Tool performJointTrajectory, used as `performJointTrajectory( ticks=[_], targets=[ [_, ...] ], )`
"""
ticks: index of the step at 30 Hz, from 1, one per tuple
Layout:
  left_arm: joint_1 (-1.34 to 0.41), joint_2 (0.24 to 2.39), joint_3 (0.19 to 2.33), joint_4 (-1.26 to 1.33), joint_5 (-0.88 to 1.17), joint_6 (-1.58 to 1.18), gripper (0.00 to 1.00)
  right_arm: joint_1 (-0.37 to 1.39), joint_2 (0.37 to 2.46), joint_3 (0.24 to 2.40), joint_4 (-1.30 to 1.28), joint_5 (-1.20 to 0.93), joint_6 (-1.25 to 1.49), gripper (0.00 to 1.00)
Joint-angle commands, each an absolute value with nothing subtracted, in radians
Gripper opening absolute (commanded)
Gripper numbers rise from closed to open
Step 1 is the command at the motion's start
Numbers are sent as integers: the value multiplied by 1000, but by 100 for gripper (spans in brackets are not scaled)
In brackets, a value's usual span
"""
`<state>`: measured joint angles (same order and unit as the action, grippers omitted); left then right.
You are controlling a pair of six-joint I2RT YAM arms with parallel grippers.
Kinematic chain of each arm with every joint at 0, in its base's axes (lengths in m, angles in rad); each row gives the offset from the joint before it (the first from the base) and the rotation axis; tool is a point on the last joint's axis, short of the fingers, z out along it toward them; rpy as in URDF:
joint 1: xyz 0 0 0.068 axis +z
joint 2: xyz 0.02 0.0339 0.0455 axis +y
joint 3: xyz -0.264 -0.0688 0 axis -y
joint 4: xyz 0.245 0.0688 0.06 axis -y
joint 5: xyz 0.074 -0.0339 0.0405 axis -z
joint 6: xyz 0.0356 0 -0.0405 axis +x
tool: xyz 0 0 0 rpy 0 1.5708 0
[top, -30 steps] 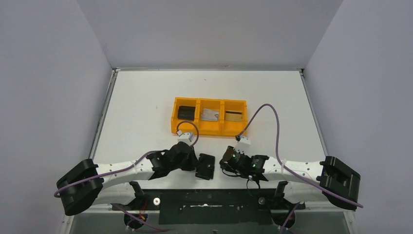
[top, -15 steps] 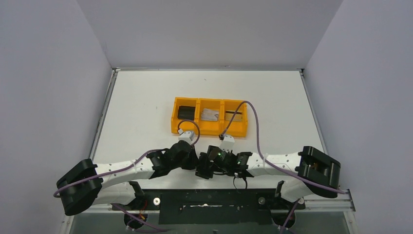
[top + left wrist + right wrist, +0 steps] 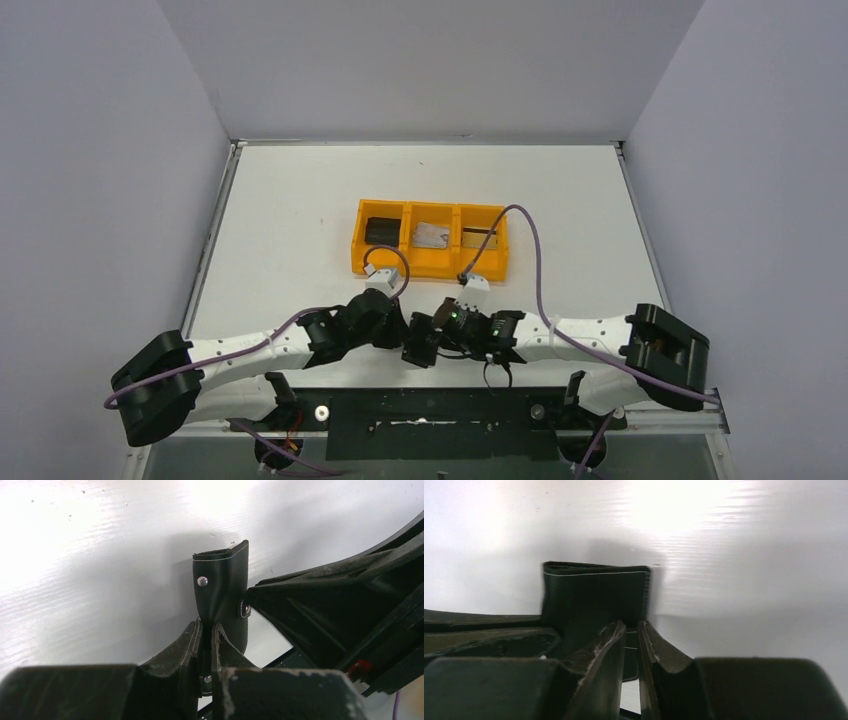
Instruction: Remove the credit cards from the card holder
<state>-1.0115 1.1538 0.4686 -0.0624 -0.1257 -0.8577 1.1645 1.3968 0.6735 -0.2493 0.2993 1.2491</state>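
Note:
The black card holder is held just above the table's near edge, in my left gripper. My left gripper is shut on its left side; in the left wrist view the card holder stands upright out of the closed gripper, three metal snaps showing. My right gripper is nearly shut at its right side; in the right wrist view the card holder sits behind the fingertips. A silvery-grey credit card and a gold credit card lie in the orange tray.
The orange three-compartment tray stands mid-table behind the grippers, with a small chunky black block in its left compartment. Grey walls close in the table on three sides. The right arm's body fills the right of the left wrist view.
My right arm has swung left to the card holder's right side, its gripper nearly shut. My left gripper has kept its hold and barely moved.

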Motion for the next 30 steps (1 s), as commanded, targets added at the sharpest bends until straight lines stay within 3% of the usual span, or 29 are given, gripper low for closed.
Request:
performJointTrajectory(
  ticks=[1, 6, 14, 18, 24, 30],
  targets=[
    [-1011, 1121, 499, -40, -145, -854, 0, 1136, 1294, 589, -294, 377, 1262, 14],
    [-1011, 1119, 499, -47, -148, -851, 0, 1129, 1247, 552, -261, 363, 1271, 7],
    [-1011, 1129, 500, -22, -128, -850, 0, 1140, 1289, 611, -100, 290, 1188, 40],
    [-1011, 1125, 497, -21, -130, -853, 0, 1146, 1367, 648, -73, 253, 1171, 46],
    [-1011, 1114, 494, -26, -138, -856, 0, 1165, 1451, 669, -83, 228, 1197, 47],
    [-1011, 1109, 490, -36, -155, -864, 0, 1170, 1436, 653, -148, 237, 1187, 32]
  ],
)
